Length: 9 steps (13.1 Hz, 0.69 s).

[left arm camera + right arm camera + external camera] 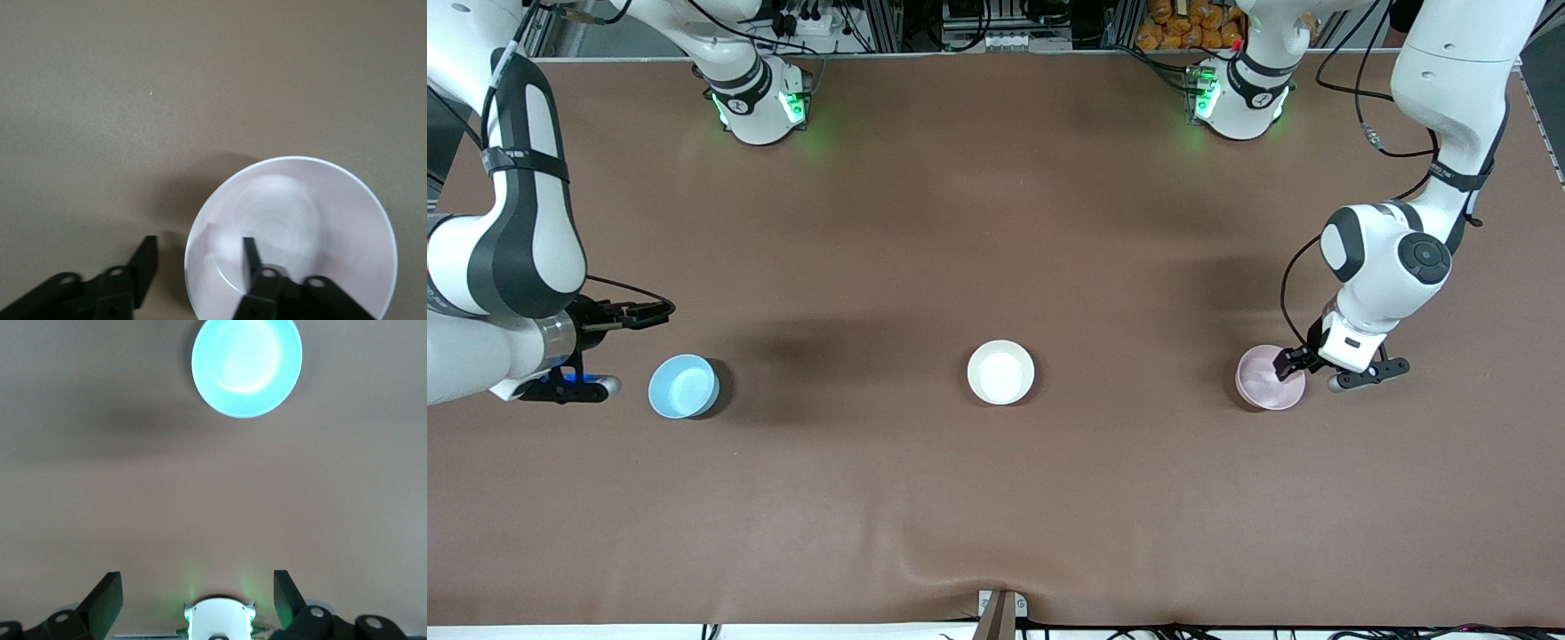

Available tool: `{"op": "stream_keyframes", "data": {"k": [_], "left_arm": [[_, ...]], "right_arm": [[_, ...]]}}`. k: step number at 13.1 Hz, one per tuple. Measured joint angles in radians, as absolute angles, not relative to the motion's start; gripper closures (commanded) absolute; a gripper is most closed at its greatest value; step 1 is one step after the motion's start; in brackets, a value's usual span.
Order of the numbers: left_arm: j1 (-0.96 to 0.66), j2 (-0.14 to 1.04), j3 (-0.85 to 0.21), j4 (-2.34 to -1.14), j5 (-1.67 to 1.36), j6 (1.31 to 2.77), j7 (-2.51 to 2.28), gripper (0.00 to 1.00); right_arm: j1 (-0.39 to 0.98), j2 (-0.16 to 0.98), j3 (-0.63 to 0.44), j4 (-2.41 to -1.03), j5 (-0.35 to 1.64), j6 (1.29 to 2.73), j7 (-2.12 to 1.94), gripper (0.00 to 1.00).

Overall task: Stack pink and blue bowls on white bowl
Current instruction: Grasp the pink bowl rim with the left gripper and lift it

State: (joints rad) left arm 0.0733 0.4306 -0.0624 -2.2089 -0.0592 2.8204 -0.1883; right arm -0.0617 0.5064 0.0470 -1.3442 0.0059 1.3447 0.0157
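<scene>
Left pincer (199, 257) part-open astride pink bowl (313, 227) rim, grip unclear; right pincer (198, 595) wide, empty.

The white bowl (1000, 372) sits mid-table, with the blue bowl (683, 386) well apart toward the right arm's end beside the right gripper (600, 351), and the pink bowl (1268, 379) toward the left arm's end, its rim between the left gripper's (1294, 363) fingers.

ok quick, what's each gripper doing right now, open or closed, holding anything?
Left gripper: fingers straddle the pink bowl rim, one inside, one outside; a gap shows, not yet gripping.
Right gripper: open, empty, beside the blue bowl.
</scene>
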Motion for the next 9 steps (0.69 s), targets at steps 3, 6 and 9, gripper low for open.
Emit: {"op": "stream_keyframes", "data": {"k": [3,6,9], "left_arm": [[0.072,0.440,-0.064,-2.202,-0.059,2.821,-0.188,1.00],[0.072,0.432,-0.085,-2.187,-0.059,2.818,-0.188,1.00],[0.072,0.394,-0.131,-2.142,-0.059,2.694,-0.190,1.00]], "right_arm": [[-0.062,0.506,0.047,-1.344,0.007,1.387,0.016,0.00],[-0.063,0.512,0.047,-1.344,0.012,1.431,0.016,0.00],[-0.063,0.537,0.048,-1.344,0.022,1.464,0.016,0.00]]}}
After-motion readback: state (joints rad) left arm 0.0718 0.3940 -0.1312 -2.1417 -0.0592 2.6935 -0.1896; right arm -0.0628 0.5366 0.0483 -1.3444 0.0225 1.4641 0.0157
